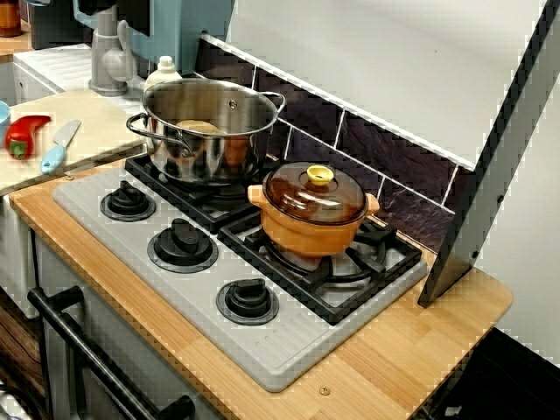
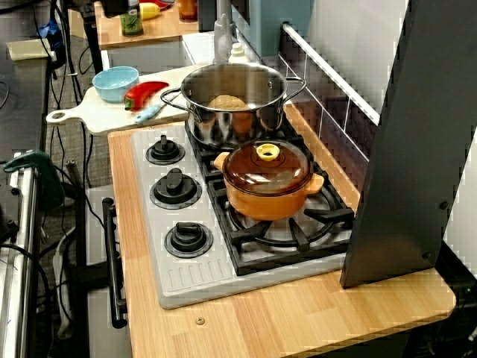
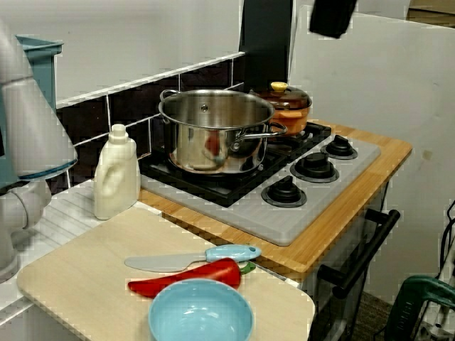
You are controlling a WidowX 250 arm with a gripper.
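Two pots stand on the black grates of the stove (image 1: 289, 350), which rests on a wooden table (image 1: 420, 332). Seen from the stove's front corner, the steel pot (image 1: 201, 157) sits uncovered on the burner nearer the cutting board (image 1: 96, 131). A tan lump (image 2: 227, 103) lies in its bottom, maybe a bread roll, though the view from above the dials is too soft to be sure. Just beside it, apart as far as I can see, the orange pot (image 1: 311, 234) sits on the other burner. Its brown glass lid (image 1: 315, 197) is on, with the yellow knob (image 1: 319, 175) upright on top. Three black dials (image 1: 182, 245) run in a row along the grey front strip. In the view from across the cutting board, a red pepper (image 3: 185, 278) and a knife (image 3: 192, 259) with a pale blue handle lie just beside each other. A blue bowl (image 3: 200, 316) sits near them at the board's edge. A white bottle (image 3: 116, 174) stands by the tiled wall, near the steel pot. A dark panel (image 2: 410, 149) leans up at the far end of the table. The gripper shows in none of the three views, so I cannot tell whether it is apart or together.
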